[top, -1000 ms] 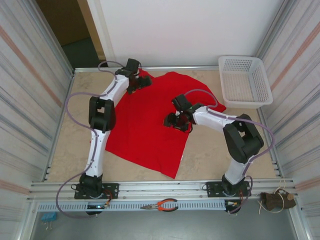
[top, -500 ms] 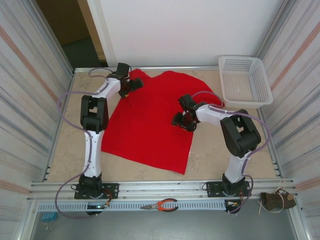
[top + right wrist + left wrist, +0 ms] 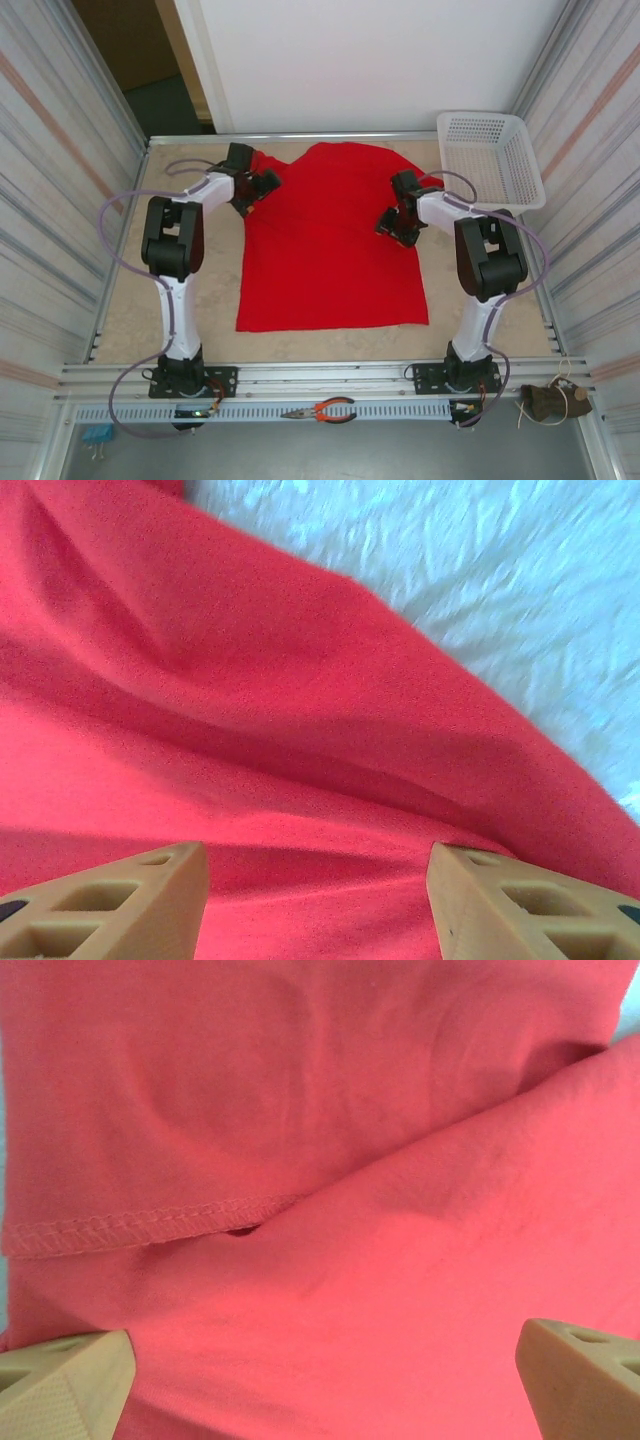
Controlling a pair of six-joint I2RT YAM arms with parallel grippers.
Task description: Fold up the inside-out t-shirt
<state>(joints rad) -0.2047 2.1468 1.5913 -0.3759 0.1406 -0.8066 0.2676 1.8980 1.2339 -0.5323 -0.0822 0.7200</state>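
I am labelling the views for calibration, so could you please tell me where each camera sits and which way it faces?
Top external: above and behind the bases, looking down on the table, t-shirt and basket; both arms, left gripper and right gripper show.
Left wrist: on the left wrist, close over the shirt's stitched hem; its fingertips at the bottom corners.
Right wrist: on the right wrist, looking across the shirt's edge to bare table; its fingertips below.
Shared: all three see the t-shirt.

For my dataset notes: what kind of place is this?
Probably a robotics lab cell: left arm and right arm bolted to a rail, panel walls around the table, pliers nearby.
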